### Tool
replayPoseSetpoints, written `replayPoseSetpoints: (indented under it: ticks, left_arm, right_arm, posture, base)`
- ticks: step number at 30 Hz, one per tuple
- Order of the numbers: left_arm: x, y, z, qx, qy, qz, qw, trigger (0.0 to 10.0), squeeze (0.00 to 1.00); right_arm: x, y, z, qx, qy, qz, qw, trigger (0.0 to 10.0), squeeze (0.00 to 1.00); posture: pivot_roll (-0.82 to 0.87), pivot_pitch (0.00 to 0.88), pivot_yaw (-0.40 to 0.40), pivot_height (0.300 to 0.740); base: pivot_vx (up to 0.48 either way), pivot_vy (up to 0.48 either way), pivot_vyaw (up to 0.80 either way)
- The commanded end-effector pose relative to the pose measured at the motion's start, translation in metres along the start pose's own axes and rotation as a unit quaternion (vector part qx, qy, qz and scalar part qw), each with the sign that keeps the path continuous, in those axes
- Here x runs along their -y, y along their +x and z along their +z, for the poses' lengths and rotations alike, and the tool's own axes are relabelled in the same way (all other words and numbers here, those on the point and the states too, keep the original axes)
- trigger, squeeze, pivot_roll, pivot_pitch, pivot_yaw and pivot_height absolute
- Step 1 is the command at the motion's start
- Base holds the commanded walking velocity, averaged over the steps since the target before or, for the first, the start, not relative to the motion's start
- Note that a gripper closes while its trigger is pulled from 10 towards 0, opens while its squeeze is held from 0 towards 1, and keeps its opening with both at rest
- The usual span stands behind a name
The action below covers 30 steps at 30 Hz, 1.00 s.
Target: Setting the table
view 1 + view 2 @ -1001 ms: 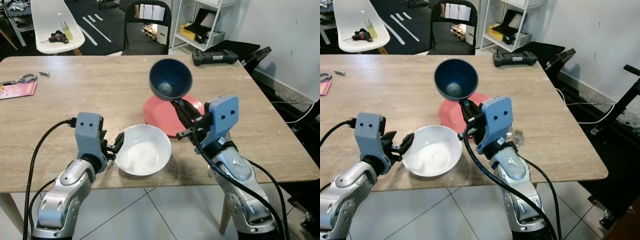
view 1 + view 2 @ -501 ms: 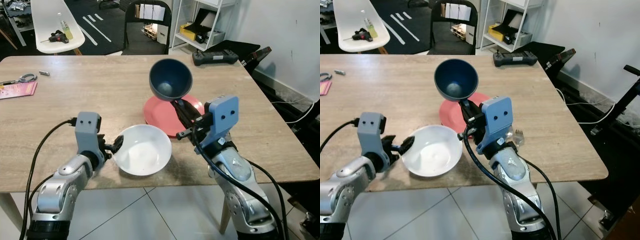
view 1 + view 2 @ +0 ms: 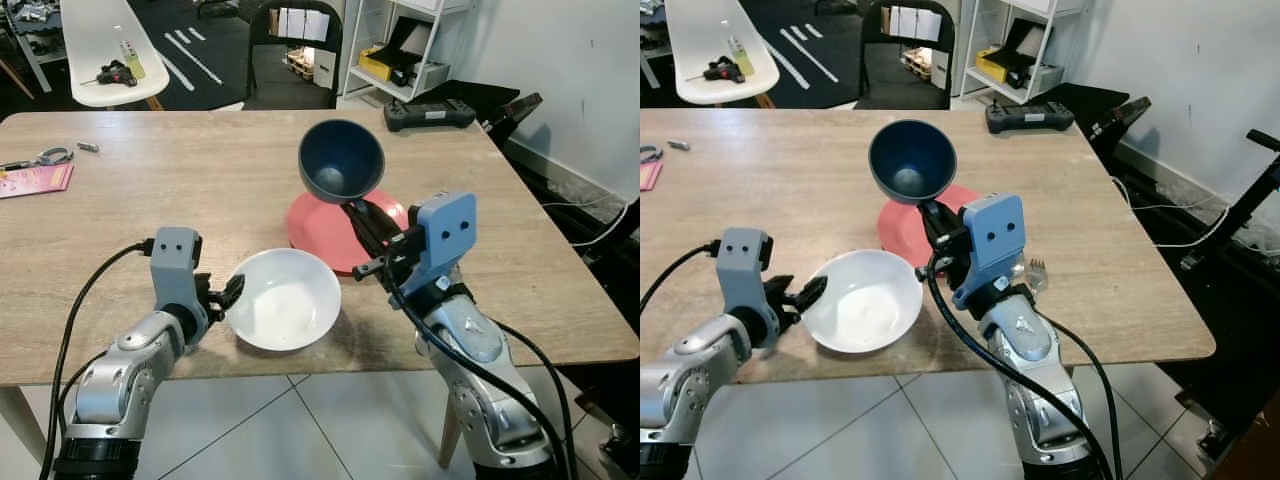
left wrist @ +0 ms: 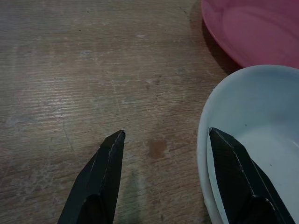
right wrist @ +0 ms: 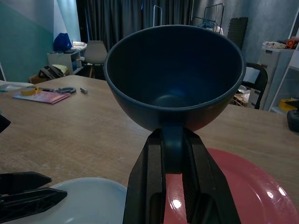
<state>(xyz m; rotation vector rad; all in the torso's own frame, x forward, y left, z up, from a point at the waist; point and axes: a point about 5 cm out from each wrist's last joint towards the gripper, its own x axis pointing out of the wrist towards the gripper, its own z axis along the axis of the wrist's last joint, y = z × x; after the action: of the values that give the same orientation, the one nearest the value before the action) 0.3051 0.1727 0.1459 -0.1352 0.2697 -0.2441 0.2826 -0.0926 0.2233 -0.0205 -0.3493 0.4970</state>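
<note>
A dark blue bowl [image 3: 341, 158] hangs tilted above a red plate [image 3: 312, 226] near the table's middle, with my right gripper [image 3: 356, 207] shut on its stem. In the right wrist view the two fingers [image 5: 147, 186] pinch the blue bowl [image 5: 174, 74] from below. A white bowl [image 3: 285, 300] stands on the wood close to the front edge, just left of the plate. My left gripper [image 3: 229, 294] is open at the white bowl's left rim. One of its fingertips [image 4: 219, 140] lies over the white bowl [image 4: 261, 140] and the other over bare table.
The wooden table [image 3: 200, 190] has a pink booklet [image 3: 35, 181] and a small metal tool [image 3: 52, 156] at its far left. A black controller [image 3: 430, 114] lies near the far right corner. A black chair [image 3: 295, 50] and a white chair [image 3: 105, 45] stand behind.
My left arm has drawn back slightly toward the front edge and sunk lower, staying by the white bowl's rim. The right arm and blue bowl have held still.
</note>
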Motion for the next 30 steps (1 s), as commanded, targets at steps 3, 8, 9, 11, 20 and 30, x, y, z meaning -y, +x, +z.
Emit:
replayPoseSetpoints:
  ticks: [3, 8, 9, 11, 20, 30]
  left_arm:
    - [-0.005, -0.001, -0.006, -0.009, -0.005, 0.008, 1.0, 0.0, 0.0]
    - [-0.007, -0.001, -0.004, 0.006, 0.0, 0.019, 1.0, 10.0, 0.0]
    - [-0.006, -0.001, 0.0, 0.02, 0.017, 0.022, 0.999, 10.0, 1.0]
    - [0.0, -0.005, 0.008, 0.045, 0.045, 0.01, 0.998, 10.0, 1.0]
    - [0.012, -0.04, 0.011, 0.028, 0.08, -0.078, 0.993, 10.0, 0.0]
    - [-0.004, -0.033, 0.01, 0.029, 0.097, -0.044, 0.994, 10.0, 0.0]
  right_arm:
    - [-0.001, -0.001, 0.004, 0.008, 0.0, 0.002, 1.0, 10.0, 0.0]
    - [-0.001, -0.001, 0.003, 0.008, 0.0, 0.002, 1.0, 10.0, 0.0]
    - [-0.001, -0.001, 0.003, 0.007, 0.0, 0.002, 1.0, 10.0, 0.0]
    - [-0.001, -0.001, 0.003, 0.007, -0.001, 0.001, 1.0, 10.0, 0.0]
    - [-0.002, -0.004, 0.003, 0.005, 0.001, 0.0, 1.0, 10.0, 0.0]
    - [-0.004, -0.003, 0.002, 0.004, 0.007, 0.001, 1.0, 10.0, 0.0]
  posture:
    - [-0.01, 0.041, 0.061, 0.74]
    - [-0.01, 0.036, 0.061, 0.74]
    - [-0.01, 0.036, 0.061, 0.74]
    - [-0.01, 0.037, 0.066, 0.74]
    - [0.0, 0.051, 0.067, 0.74]
    - [0.01, 0.059, 0.062, 0.74]
  base:
    - [0.0, 0.0, 0.0]
    - [0.0, 0.0, 0.0]
    - [0.0, 0.0, 0.0]
    - [0.0, 0.0, 0.0]
    - [0.0, 0.0, 0.0]
    - [0.0, 0.0, 0.0]
